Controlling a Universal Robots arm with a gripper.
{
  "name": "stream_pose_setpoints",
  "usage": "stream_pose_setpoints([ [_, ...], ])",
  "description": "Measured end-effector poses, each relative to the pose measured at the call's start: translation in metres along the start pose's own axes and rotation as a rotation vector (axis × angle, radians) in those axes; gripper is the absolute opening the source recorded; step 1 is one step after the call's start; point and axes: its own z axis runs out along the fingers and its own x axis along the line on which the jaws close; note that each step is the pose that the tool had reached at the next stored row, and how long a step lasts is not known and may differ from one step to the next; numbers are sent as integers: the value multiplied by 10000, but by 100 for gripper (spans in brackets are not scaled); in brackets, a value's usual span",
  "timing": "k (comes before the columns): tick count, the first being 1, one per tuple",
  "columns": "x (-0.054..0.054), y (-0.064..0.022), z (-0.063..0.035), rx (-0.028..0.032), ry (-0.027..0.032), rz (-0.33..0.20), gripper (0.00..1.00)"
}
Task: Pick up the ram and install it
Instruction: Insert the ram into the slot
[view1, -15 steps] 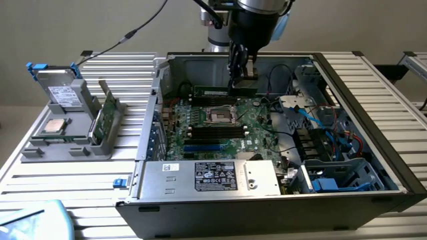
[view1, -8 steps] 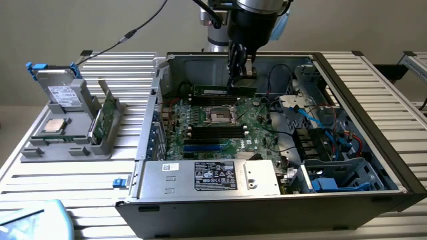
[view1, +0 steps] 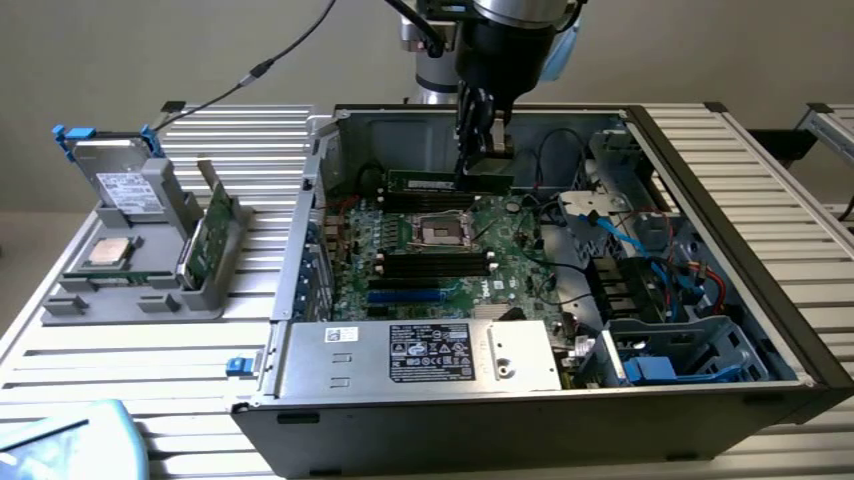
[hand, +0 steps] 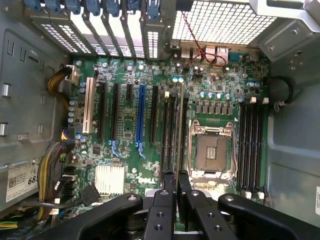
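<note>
My gripper (view1: 483, 168) hangs inside the open computer case and is shut on the ram (view1: 424, 182), a long thin green stick held level just above the motherboard (view1: 514, 262). The stick lies over the black memory slots (view1: 424, 198) on the near side of the CPU socket (view1: 441, 230). In the wrist view the ram (hand: 179, 125) runs edge-on as a thin strip out from my gripper (hand: 176, 181). There it lines up over the memory slots (hand: 169, 131) beside the CPU socket (hand: 212, 150).
The case walls (view1: 327, 150) close in around the board. A power supply (view1: 420, 352) sits at the near side, with blue cables (view1: 667, 245) and a drive cage (view1: 687, 350) at the exterior view's right. A grey tray (view1: 80, 300) outside holds a hard drive (view1: 127, 185), a processor (view1: 110, 252) and an upright green card (view1: 211, 238).
</note>
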Motion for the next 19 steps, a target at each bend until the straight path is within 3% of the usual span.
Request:
stream_pose_setpoints([
  [4,-2,-1,6,0,2,0,14],
  [14,-6,-10,188,8,7,0,14],
  [19,-3,-21,278,40,9,1,14],
])
